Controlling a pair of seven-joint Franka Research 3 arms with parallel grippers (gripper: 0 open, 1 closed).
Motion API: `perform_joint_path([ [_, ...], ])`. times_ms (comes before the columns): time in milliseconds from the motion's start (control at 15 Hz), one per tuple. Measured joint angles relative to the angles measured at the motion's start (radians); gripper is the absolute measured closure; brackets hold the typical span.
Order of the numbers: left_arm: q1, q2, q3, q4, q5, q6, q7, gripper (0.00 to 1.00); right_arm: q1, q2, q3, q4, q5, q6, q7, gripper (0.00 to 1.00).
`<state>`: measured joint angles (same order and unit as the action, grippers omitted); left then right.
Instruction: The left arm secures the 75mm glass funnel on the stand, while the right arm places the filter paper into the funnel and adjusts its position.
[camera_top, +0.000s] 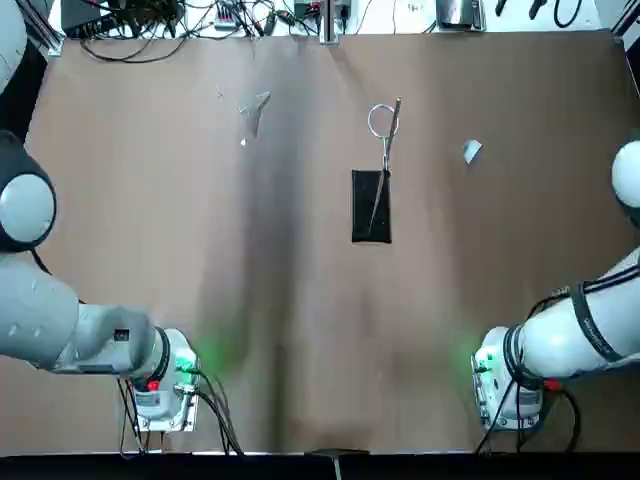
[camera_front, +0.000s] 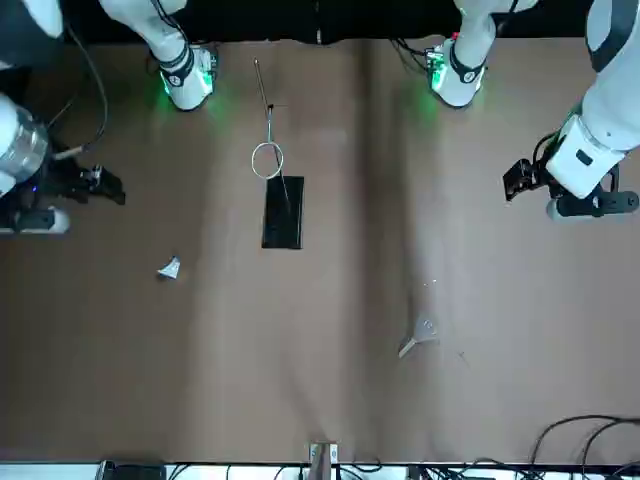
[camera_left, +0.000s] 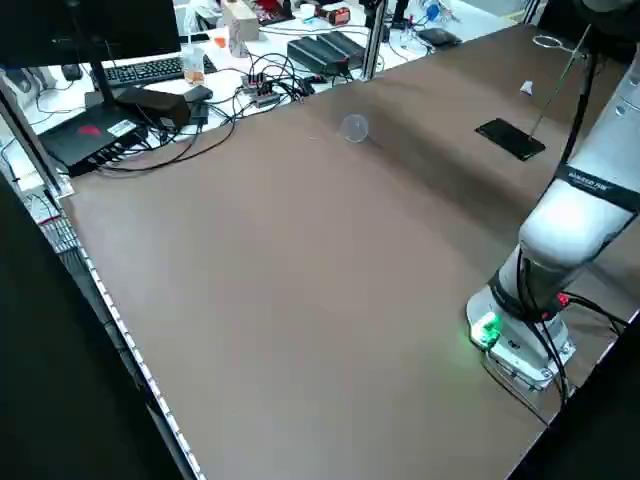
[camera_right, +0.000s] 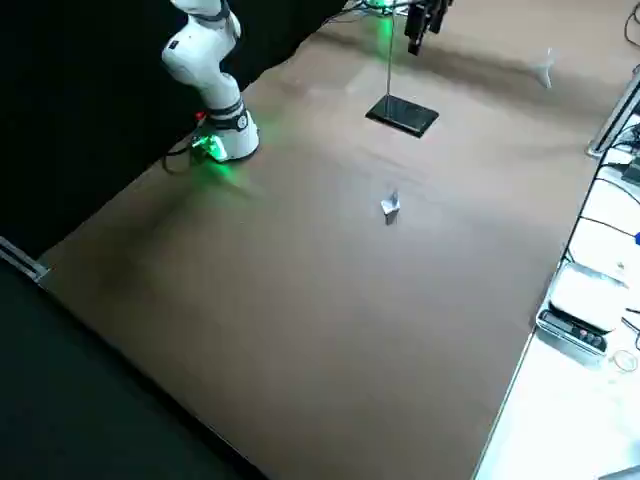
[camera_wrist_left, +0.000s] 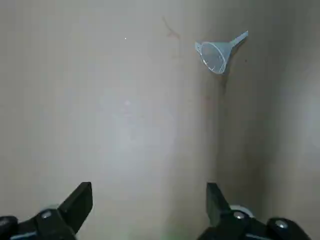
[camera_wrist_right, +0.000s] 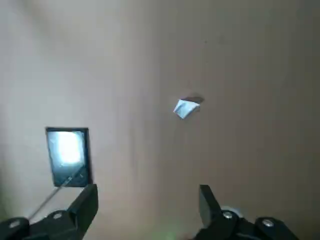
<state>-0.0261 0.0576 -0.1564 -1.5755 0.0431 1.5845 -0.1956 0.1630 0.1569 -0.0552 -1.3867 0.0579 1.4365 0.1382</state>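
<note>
Top view, left to right: the left gripper (camera_wrist_left: 149, 200), spread and empty, faces the 75mm glass funnel (camera_top: 256, 106) lying on its side; the stand (camera_top: 371, 205) waits centrally (ring vacant); the filter paper (camera_top: 472, 151) lies below the spread right gripper (camera_wrist_right: 147, 202).

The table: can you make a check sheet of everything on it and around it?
Surface: brown table.
Job's things: glass funnel lying on its side, on the left arm's side; stand upright at centre, ring empty; filter paper lying on the right arm's side.
Clutter: nothing seen on the table.
Grippers: left gripper and right gripper both above the table, fingers open, holding nothing.
Cables: bundles past the far edge.
Surroundings: keyboard on a side desk.
</note>
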Motion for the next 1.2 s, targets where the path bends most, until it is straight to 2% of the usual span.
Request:
perform_joint_path([
  [400, 0.005, 0.007, 0.002, -0.002, 0.0, 0.002, -0.002, 0.0, 0.031, -0.108, 0.003, -0.105, -0.043, 0.0, -0.111, 0.1],
  [533, 0.043, 0.055, 0.002, -0.004, -0.017, 0.049, -0.005, 0.0, 0.031, -0.135, 0.003, -0.121, -0.043, 0.0, -0.117, 0.09],
  [867, 0.141, 0.215, 0.004, -0.016, -0.224, 0.2, -0.004, 0.0, 0.031, -0.137, 0.001, -0.14, -0.043, 0.001, -0.12, 0.1],
  [933, 0.15, 0.25, 0.004, -0.017, -0.263, 0.238, -0.003, 0.0, 0.031, -0.137, 0.001, -0.156, -0.043, 0.001, -0.124, 0.1],
  [1067, 0.153, 0.312, 0.003, -0.018, -0.363, 0.311, -0.003, 0.0, 0.03, -0.136, 0.0, -0.215, -0.043, 0.0, -0.126, 0.17],
  [1200, 0.145, 0.369, 0.002, -0.02, -0.523, 0.399, -0.004, 0.0, 0.028, -0.129, -0.003, -0.276, -0.043, 0.013, -0.126, 0.18],
])
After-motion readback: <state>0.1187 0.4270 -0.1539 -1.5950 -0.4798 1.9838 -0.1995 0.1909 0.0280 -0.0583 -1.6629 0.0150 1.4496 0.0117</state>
